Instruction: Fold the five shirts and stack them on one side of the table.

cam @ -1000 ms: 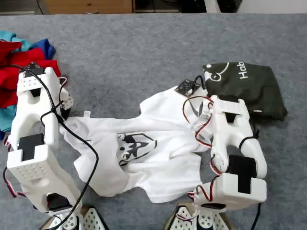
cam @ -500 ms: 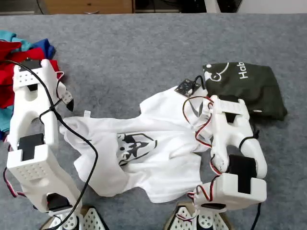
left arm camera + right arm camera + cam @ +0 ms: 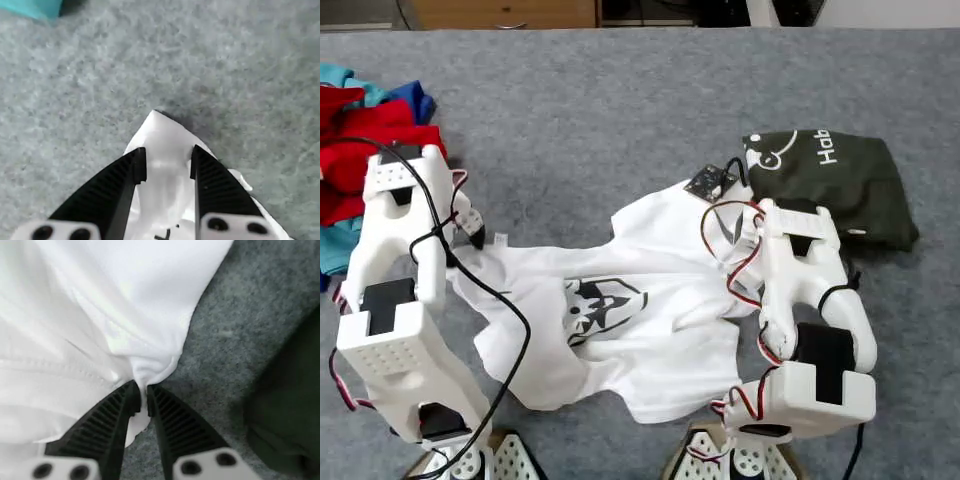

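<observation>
White shirt (image 3: 650, 330) spans both arms, one end unclamped

Left gripper (image 3: 167, 156) stands over the shirt's left corner, jaws apart, cloth lying between them but not clamped. Garment lies rumpled at mid-table, with its long axis running left to right from arm to arm. Right gripper (image 3: 141, 390) is pinched tight on a fold at the opposite edge, near the folded dark green shirt (image 3: 840, 185). Judgement: the left jaws must close first.

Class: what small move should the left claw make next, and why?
Probably shut the left claw: its jaws stand open on either side of a corner of the white shirt, not yet gripping. The right claw is shut on another fold of the shirt, so both could then lift it.
</observation>
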Robot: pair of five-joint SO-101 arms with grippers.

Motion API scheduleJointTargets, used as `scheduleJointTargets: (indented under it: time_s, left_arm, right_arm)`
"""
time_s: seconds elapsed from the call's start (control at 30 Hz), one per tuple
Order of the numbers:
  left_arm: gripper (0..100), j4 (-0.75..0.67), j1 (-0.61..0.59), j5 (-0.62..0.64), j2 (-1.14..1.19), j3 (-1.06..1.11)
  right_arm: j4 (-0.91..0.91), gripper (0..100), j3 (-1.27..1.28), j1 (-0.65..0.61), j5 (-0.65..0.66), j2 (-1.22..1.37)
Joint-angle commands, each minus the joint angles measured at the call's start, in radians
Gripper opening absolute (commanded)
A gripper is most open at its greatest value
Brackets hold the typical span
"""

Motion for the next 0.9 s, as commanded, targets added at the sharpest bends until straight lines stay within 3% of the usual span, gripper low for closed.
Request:
scheduleJointTargets:
  time_s: [0.0,0.27,0.5,0.63,0.87]
  left_arm:
    - [16,-0.038,0.006,0.006,-0.005,0.026]
    - [7,-0.192,0.005,0.037,-0.005,0.129]
    - [5,-0.215,0.009,0.035,-0.005,0.126]
    - [2,-0.239,0.008,0.025,-0.005,0.081]
    - [2,-0.236,0.041,-0.101,-0.007,-0.129]
  right_arm:
    - [-0.017,0.2,-0.001,0.012,-0.006,-0.010]
    - [-0.017,0.2,-0.001,0.012,-0.006,-0.010]
    - [-0.017,0.2,-0.001,0.013,-0.006,-0.010]
    - [-0.017,0.2,-0.001,0.013,-0.008,-0.010]
    - [-0.017,0.2,-0.001,0.013,-0.011,-0.015]
